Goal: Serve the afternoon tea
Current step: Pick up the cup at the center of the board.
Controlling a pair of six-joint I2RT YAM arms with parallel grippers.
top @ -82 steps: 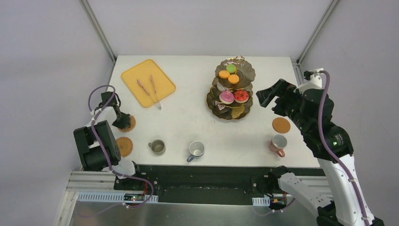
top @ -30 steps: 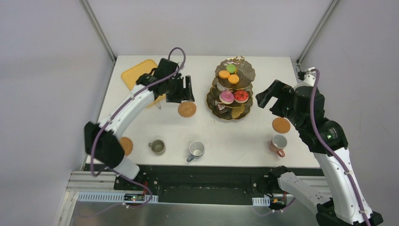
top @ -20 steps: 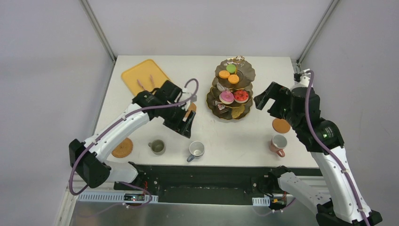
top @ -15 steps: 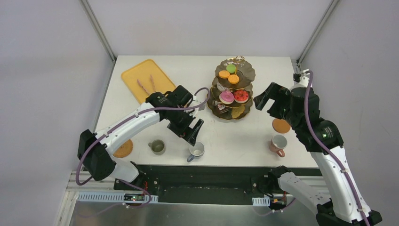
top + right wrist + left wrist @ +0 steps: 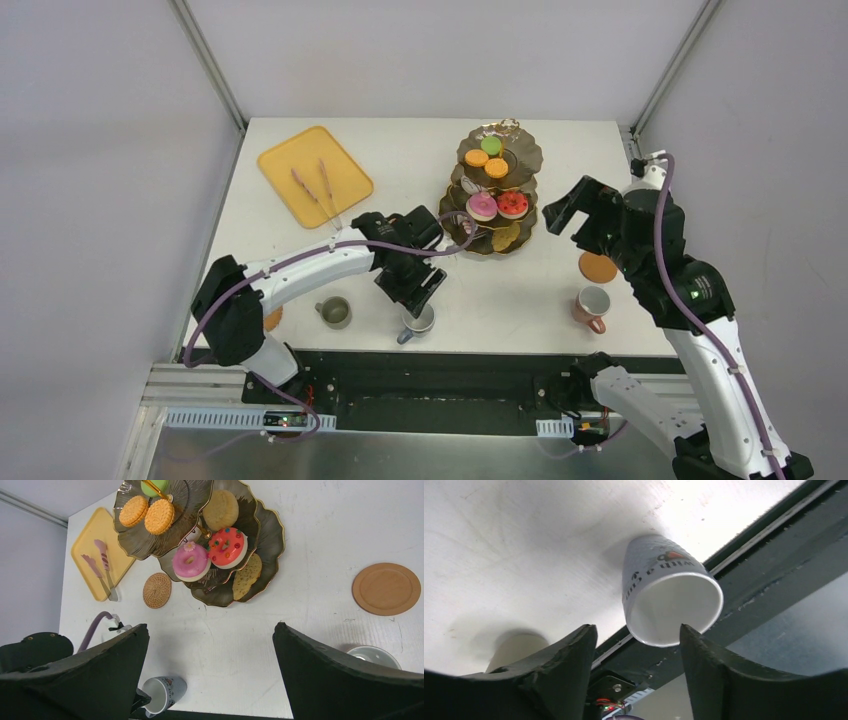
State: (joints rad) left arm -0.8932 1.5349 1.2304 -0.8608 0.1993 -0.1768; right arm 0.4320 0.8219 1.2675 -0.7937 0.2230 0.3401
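The grey-blue mug [image 5: 669, 600] stands near the table's front edge [image 5: 418, 320]. My left gripper [image 5: 639, 630] is open just above it, its fingertips straddling the near side of the rim without visibly touching it [image 5: 420, 293]. The olive mug [image 5: 334, 312] stands to the left. The three-tier stand [image 5: 527, 158] holds a pink doughnut [image 5: 482, 206], a red doughnut [image 5: 513, 204] and macarons [image 5: 477, 157]. A woven coaster [image 5: 157, 590] lies left of the stand. My right gripper [image 5: 211, 627] hangs open and empty beside the stand [image 5: 565, 210], above the table. The pink mug [image 5: 592, 303] sits beside a coaster [image 5: 597, 267].
A yellow-orange tray [image 5: 345, 170] with pink-handled tongs [image 5: 322, 190] lies at the back left. Another coaster [image 5: 272, 318] lies at the front left, partly behind my left arm. The black front rail [image 5: 440, 365] runs just in front of the mugs.
My left arm left a coaster beside the stand, then swung toward the front edge and came up over the grey-blue mug. The right arm has barely moved.
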